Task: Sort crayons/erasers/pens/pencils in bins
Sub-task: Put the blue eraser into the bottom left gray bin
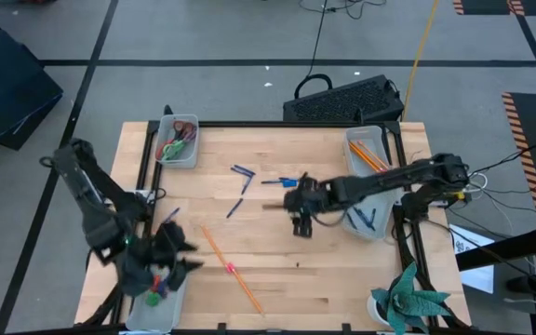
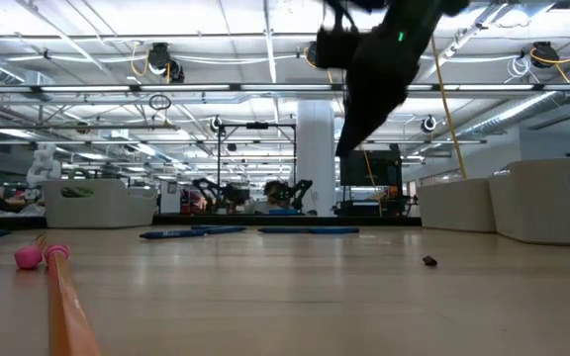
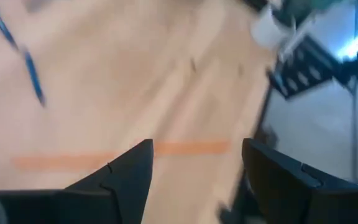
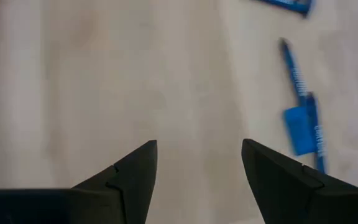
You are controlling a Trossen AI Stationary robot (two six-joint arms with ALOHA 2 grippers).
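Observation:
My left gripper hovers open at the near left, beside the near-left bin, which holds small coloured pieces. An orange pencil lies on the wood beyond its fingertips. Two orange pencils lie flat near the table's middle. My right gripper is open over bare wood mid-table. A blue pen lies to one side of it. More pens lie loose farther back.
A far-left bin holds crayons, a far-right bin holds pencils, and a right bin holds pens. A green object on a white cup stands at the near right corner. A black case lies beyond the far edge.

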